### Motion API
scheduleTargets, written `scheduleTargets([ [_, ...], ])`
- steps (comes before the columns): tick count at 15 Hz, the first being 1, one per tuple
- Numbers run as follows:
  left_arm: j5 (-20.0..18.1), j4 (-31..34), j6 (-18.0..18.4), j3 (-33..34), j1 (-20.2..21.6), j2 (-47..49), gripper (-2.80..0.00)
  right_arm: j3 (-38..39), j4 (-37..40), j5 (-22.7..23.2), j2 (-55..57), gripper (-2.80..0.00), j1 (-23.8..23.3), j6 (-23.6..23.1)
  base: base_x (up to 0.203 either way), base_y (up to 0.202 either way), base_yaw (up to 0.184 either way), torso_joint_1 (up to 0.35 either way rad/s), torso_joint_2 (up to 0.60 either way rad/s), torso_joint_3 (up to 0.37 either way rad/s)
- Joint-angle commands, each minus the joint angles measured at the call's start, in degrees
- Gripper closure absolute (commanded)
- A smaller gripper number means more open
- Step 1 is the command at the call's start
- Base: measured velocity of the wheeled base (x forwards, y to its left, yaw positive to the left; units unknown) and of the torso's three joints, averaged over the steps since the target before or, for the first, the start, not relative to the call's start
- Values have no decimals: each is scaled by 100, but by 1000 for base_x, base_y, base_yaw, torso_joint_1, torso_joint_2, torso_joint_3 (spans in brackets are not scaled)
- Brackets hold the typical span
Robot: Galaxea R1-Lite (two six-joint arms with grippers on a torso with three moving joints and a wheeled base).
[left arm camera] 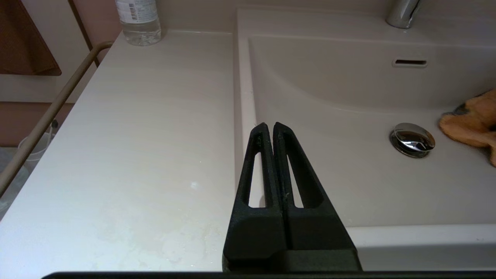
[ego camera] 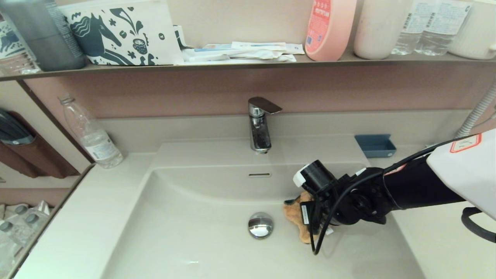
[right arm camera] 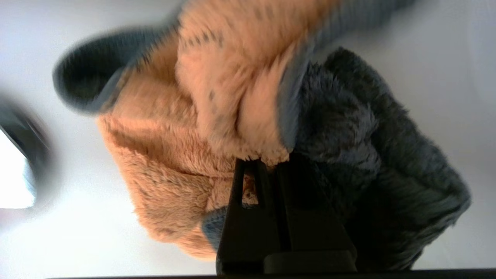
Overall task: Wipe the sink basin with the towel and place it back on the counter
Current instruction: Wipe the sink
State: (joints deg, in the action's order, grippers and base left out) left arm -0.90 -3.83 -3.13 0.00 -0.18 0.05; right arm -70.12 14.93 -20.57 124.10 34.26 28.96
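The orange-tan towel with its dark grey edge lies crumpled on the floor of the sink basin, just right of the chrome drain plug. My right gripper is shut on a fold of the towel and presses it down; in the head view the wrist hides the fingers. The faucet and slot overflow are at the back. My left gripper is shut and empty, held above the counter at the basin's left rim, and sees the towel from there.
A clear water bottle stands at the counter's back left. A small blue tray sits at the back right. The brown shelf above carries bottles and packets. A metal rail runs along the counter's left edge.
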Motion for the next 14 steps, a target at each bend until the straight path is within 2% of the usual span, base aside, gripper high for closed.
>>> scheduleTargets([
  [1, -1, -4, -3, 0, 1, 1, 0, -10, 1045, 129, -74, 0, -12, 24, 0, 0, 0, 0, 0, 0],
  [3, -6, -4, -3, 0, 1, 4, 0, -20, 1488, 241, -74, 0, -15, 46, 0, 0, 0, 0, 0, 0],
  [5, -5, -4, -3, 0, 1, 3, 0, -19, 1568, 394, 8, 0, 48, 58, 0, 0, 0, 0, 0, 0],
  [10, -3, -4, -9, 0, 1, 2, 0, -337, 1711, 1210, 175, 0, 695, 544, 0, 0, 0, 0, 0, 0],
  [14, -5, -4, -4, 0, 1, 4, 0, -686, 1924, 1393, 388, 0, 1047, 575, 0, 0, 0, 0, 0, 0],
])
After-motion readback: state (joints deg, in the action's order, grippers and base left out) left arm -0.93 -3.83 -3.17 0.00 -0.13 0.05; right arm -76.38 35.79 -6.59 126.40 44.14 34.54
